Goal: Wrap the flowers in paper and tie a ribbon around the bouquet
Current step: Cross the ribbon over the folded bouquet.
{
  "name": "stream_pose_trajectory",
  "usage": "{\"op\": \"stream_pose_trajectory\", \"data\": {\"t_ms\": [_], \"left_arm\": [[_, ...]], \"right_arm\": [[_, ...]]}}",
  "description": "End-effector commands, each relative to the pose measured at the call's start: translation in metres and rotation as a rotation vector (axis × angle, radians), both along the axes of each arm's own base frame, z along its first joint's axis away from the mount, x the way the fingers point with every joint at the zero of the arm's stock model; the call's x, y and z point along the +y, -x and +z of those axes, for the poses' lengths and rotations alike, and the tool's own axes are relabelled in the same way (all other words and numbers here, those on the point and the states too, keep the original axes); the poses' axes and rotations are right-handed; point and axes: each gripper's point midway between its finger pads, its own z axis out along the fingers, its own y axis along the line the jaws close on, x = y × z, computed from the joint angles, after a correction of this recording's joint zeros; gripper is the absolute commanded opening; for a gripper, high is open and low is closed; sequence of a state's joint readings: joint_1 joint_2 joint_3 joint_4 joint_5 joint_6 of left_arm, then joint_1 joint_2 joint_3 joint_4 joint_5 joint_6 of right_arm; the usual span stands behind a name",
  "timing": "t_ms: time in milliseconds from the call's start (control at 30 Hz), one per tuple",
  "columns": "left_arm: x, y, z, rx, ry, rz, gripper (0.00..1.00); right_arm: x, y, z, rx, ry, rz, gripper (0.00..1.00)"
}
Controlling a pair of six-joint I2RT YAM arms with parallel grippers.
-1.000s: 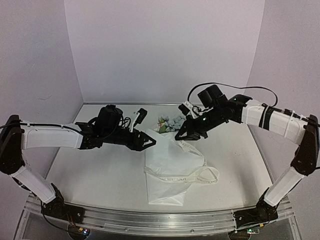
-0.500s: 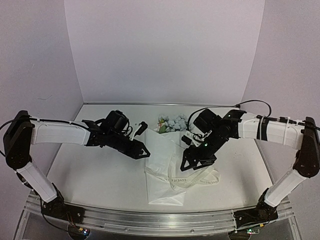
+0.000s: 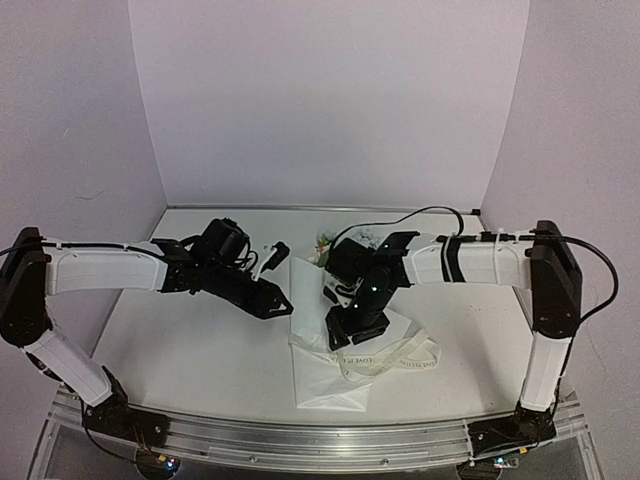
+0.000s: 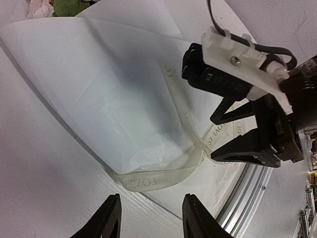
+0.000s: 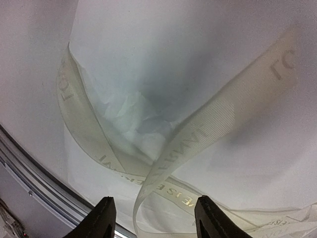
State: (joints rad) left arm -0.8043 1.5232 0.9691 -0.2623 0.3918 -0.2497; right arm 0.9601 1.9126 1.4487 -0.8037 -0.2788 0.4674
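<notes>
The paper [image 3: 330,375] lies on the table as a white cone, its wide end at the back where a few of the flowers [image 3: 328,243] show. The cream ribbon [image 3: 405,352] with gold lettering loops loosely round the cone's narrow part. My right gripper [image 3: 342,338] hangs open just above the paper. In its wrist view a ribbon [image 5: 208,124] strand arcs up over the paper [image 5: 173,44], ahead of the open right gripper [image 5: 154,218]. My left gripper [image 3: 284,299] is open beside the cone's left edge. Its wrist view shows the paper [image 4: 109,94], the ribbon [image 4: 148,181] and the right gripper [image 4: 215,136].
A metal rail [image 3: 300,440] runs along the table's near edge, close below the paper's narrow tip. Pale walls close the table in at the back and on both sides. A black cable [image 3: 420,212] loops above the right forearm.
My right gripper has come from the flowers at the back down and left over the paper's middle, and has opened. The left gripper has drawn back slightly left and its jaws have narrowed.
</notes>
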Motion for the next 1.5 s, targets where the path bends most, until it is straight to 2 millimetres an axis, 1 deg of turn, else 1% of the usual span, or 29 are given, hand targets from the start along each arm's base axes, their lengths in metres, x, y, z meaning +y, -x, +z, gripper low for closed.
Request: {"op": "stream_pose_trajectory", "data": {"t_ms": [0,133,200,267,333,400,433,500,567,633,700,767,800,967,1100,1167,1267,1367,1467], "left_arm": [[0.006,0.003,0.013,-0.024,0.03,0.031,0.44],[0.001,0.01,0.014,-0.02,0.044,0.0,0.43],[-0.004,0.013,0.012,-0.027,0.036,-0.017,0.43],[-0.009,0.017,0.011,-0.04,0.027,-0.039,0.43],[-0.014,0.022,0.011,-0.057,0.019,-0.062,0.43],[-0.018,0.024,0.012,-0.076,0.009,-0.076,0.43],[-0.019,0.024,0.011,-0.08,0.003,-0.079,0.43],[-0.02,0.025,0.012,-0.085,0.004,-0.082,0.43],[-0.021,0.027,0.013,-0.089,0.007,-0.09,0.44],[-0.023,0.028,0.012,-0.099,0.012,-0.1,0.44],[-0.026,0.031,0.01,-0.113,0.014,-0.118,0.44],[-0.031,0.034,0.01,-0.141,0.022,-0.154,0.44],[-0.034,0.038,0.01,-0.157,0.027,-0.177,0.43],[-0.047,0.048,0.014,-0.255,0.066,-0.297,0.45],[-0.051,0.057,0.008,-0.314,0.086,-0.412,0.46],[-0.052,0.06,0.002,-0.326,0.091,-0.443,0.47],[-0.056,0.062,-0.005,-0.337,0.102,-0.474,0.48],[-0.06,0.061,-0.017,-0.325,0.079,-0.491,0.48],[-0.063,0.058,-0.025,-0.33,0.057,-0.497,0.47]], "right_arm": [[0.014,-0.016,0.002,-0.051,-0.003,-0.024,0.52],[0.017,-0.014,-0.007,-0.04,0.012,-0.024,0.47],[0.017,-0.014,-0.01,-0.036,0.017,-0.026,0.41],[0.017,-0.013,-0.01,-0.032,0.016,-0.026,0.33],[0.019,-0.011,-0.011,-0.015,0.006,-0.022,0.28],[0.022,-0.009,-0.012,0.004,-0.004,-0.022,0.3],[0.023,-0.008,-0.012,0.01,-0.006,-0.025,0.34],[0.023,-0.007,-0.014,0.013,-0.003,-0.028,0.34],[0.022,-0.007,-0.016,0.013,0.005,-0.033,0.33],[0.02,-0.006,-0.019,0.015,0.014,-0.033,0.27],[0.016,-0.006,-0.019,0.008,0.022,-0.028,0.17],[0.011,-0.008,-0.013,-0.025,0.024,-0.023,0.04],[0.009,-0.009,-0.009,-0.041,0.024,-0.019,0.0],[-0.001,-0.009,0.015,-0.093,-0.013,-0.004,0.0],[-0.008,-0.01,0.033,-0.142,-0.082,-0.035,0.0],[-0.012,-0.01,0.036,-0.156,-0.123,-0.062,0.0],[-0.01,-0.011,0.047,-0.176,-0.217,-0.098,0.0],[-0.008,-0.009,0.05,-0.173,-0.274,-0.111,0.0],[-0.008,-0.007,0.052,-0.165,-0.325,-0.123,0.0]]}}
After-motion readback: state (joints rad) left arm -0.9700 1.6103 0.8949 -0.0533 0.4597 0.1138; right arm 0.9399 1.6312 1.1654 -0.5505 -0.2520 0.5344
